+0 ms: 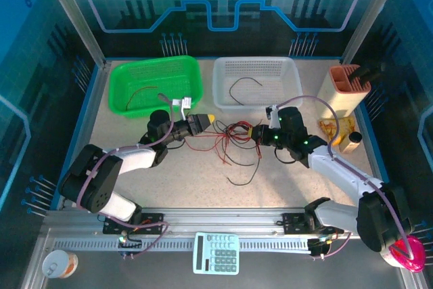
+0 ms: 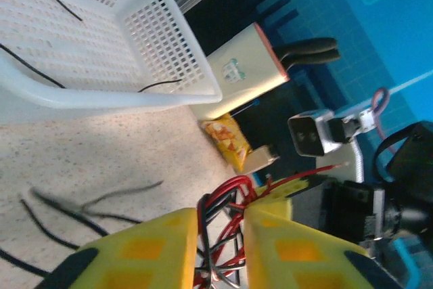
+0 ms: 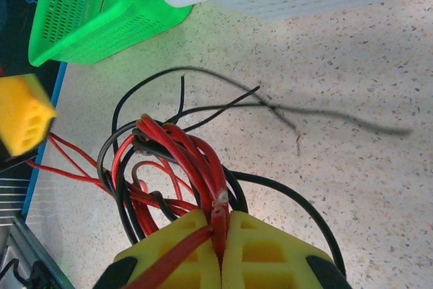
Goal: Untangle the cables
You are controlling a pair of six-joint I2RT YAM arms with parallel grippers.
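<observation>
Yellow fingers of our right claw (image 3: 220, 228) were pressed together on a red strand of the cables (image 3: 172, 157). Their tangle of red and black loops was bunched just ahead of the tips. Our left claw (image 2: 220, 235) stood narrowly apart, with red and black strands beyond its tips; it pinched none of them. The bundle was held above the speckled bench (image 1: 291, 181) between both claws, near the green basket (image 1: 118, 76) and the white basket (image 1: 292, 72) at the far side.
</observation>
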